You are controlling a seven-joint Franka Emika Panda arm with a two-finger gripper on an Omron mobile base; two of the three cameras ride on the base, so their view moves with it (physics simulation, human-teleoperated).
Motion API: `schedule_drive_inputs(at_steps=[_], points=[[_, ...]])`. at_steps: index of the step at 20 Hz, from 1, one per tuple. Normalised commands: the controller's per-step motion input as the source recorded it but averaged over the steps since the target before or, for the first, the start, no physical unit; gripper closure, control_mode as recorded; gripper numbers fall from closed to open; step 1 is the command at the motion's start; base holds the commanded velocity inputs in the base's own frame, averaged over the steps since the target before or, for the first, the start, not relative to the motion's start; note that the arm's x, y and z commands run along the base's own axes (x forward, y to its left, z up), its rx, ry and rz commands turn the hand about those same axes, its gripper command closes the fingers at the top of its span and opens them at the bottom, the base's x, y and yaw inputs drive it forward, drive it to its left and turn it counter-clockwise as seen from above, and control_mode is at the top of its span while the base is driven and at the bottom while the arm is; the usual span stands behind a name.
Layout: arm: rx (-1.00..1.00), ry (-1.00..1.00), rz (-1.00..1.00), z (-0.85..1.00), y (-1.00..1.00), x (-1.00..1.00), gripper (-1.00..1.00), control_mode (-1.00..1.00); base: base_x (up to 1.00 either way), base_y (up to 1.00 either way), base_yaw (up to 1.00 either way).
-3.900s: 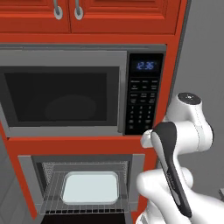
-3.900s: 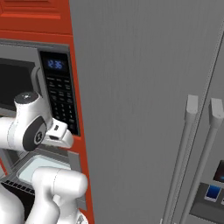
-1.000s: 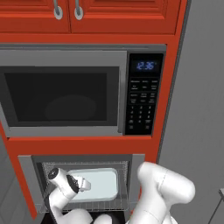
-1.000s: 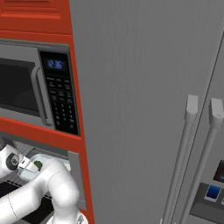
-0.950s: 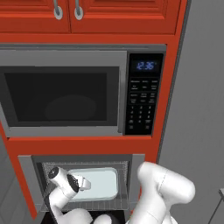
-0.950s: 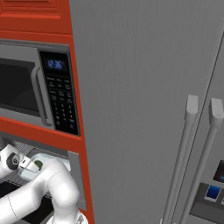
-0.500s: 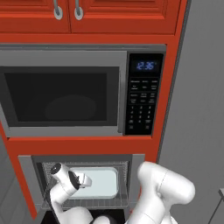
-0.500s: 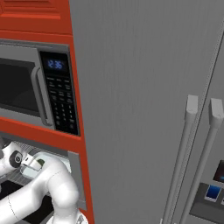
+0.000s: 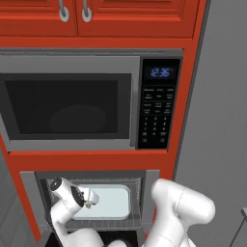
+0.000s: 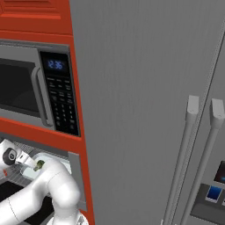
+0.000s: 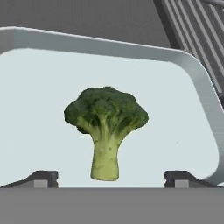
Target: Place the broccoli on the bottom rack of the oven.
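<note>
The broccoli [image 11: 106, 124], a dark-green floret with a pale stem, is over the whitish tray [image 11: 175, 109] inside the oven [image 9: 29, 193]. My gripper [image 11: 110, 177] is open, its two tips standing far apart on either side of the stem with a clear gap on both sides. From the left base view the gripper [image 9: 90, 198] reaches into the cavity with the broccoli [image 9: 89, 205] just beneath it. A wire rack [image 9: 113, 223] runs under the tray [image 9: 113, 200]; I cannot tell whether it is the bottom rack. The gripper [image 10: 34, 163] and broccoli [image 10: 39, 165] also appear from the right.
A black-windowed microwave [image 9: 67, 103] with keypad sits above the oven in the red cabinet. A grey refrigerator [image 10: 176, 110] with two handles fills the right side. Wire bars [image 11: 197, 26] lie beside the tray. My white arm [image 9: 178, 207] curls low before the oven opening.
The arm came down from in front of the microwave into the oven. Over the last second the hand has lifted slightly above the tray.
</note>
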Motion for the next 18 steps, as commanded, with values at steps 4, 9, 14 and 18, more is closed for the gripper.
schedule_drive_inputs(at_steps=[4,9,14,18], points=[[0.00,0.00,0.00,0.86,0.09,-0.47,-1.00,-1.00,0.00,0.00,0.00],[0.24,-0.03,0.00,0.60,-0.11,-0.81,-1.00,-1.00,0.00,0.00,0.00],[0.44,-0.17,0.02,0.75,-0.05,-0.81,-1.00,-1.00,0.00,0.00,0.00],[0.23,-0.33,0.09,1.00,0.00,-0.88,-1.00,-1.00,0.00,0.00,0.00]])
